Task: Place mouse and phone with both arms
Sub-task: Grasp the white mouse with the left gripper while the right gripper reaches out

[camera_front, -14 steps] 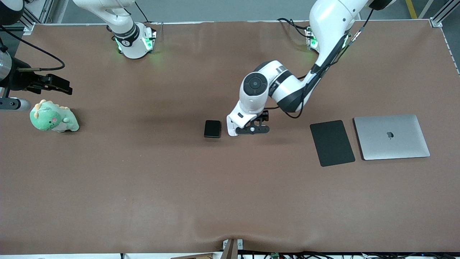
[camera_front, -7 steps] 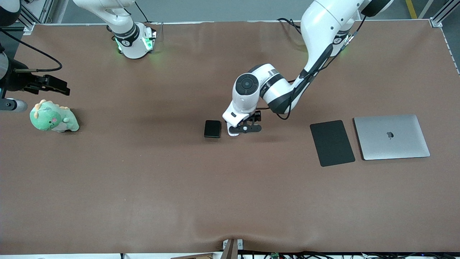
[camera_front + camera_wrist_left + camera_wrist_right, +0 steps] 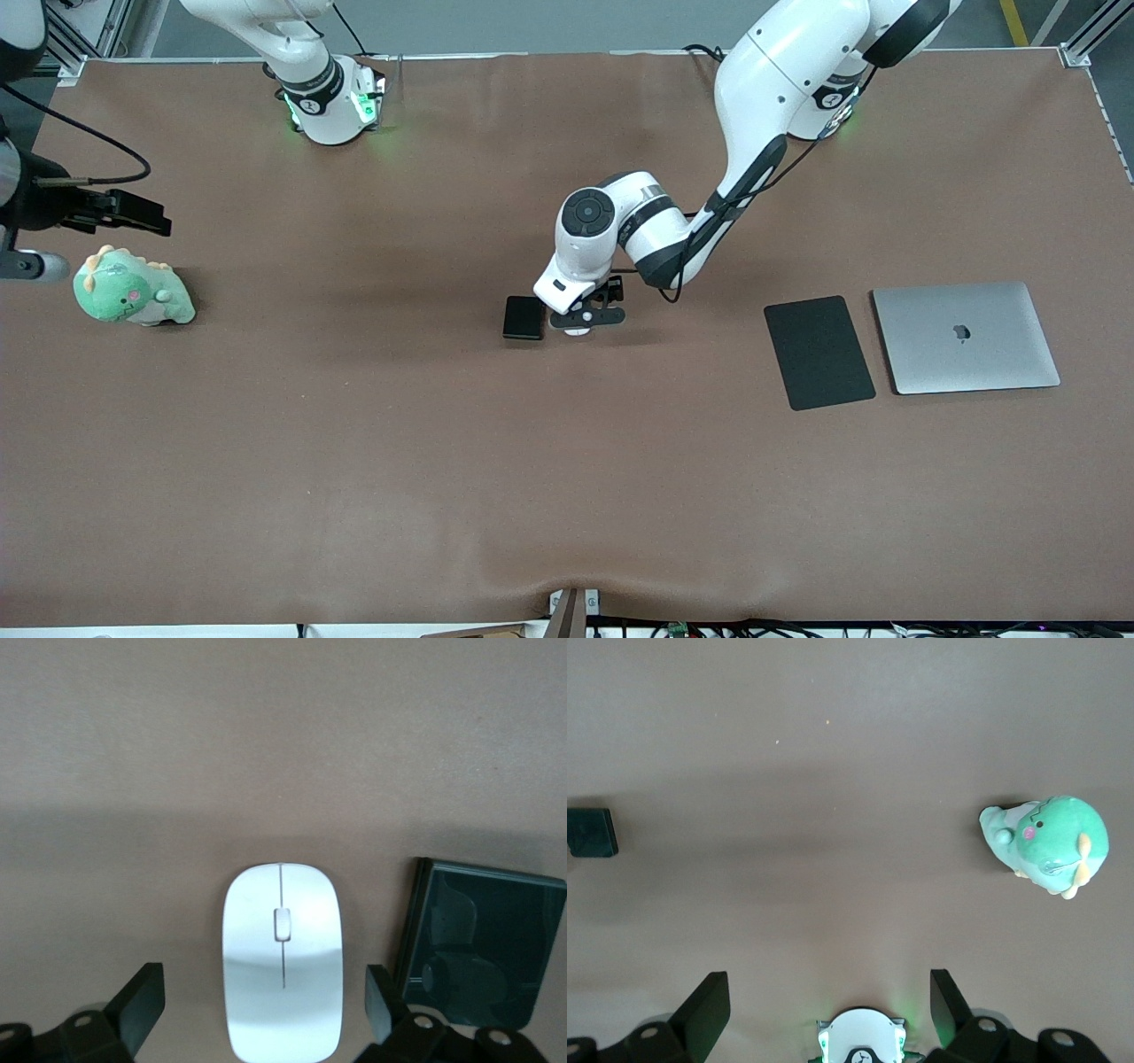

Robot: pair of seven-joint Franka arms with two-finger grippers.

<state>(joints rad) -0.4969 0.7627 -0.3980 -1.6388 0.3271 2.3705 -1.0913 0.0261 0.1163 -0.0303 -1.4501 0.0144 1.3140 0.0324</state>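
The white mouse (image 3: 283,961) lies on the brown table between my left gripper's open fingers (image 3: 142,1005), which do not touch it. In the front view only a sliver of the mouse (image 3: 577,332) shows under the left gripper (image 3: 582,317). The black phone (image 3: 524,317) lies flat right beside the mouse, toward the right arm's end, and also shows in the left wrist view (image 3: 483,957). My right gripper (image 3: 146,215) is open and empty, held in the air above the table near a green plush. The phone shows small in the right wrist view (image 3: 591,833).
A green dinosaur plush (image 3: 133,290) sits at the right arm's end of the table and shows in the right wrist view (image 3: 1050,842). A flat black mat (image 3: 819,352) and a closed silver laptop (image 3: 966,337) lie side by side toward the left arm's end.
My left gripper has moved toward the phone and now straddles the mouse, covering most of it in the front view. The right gripper has barely shifted.
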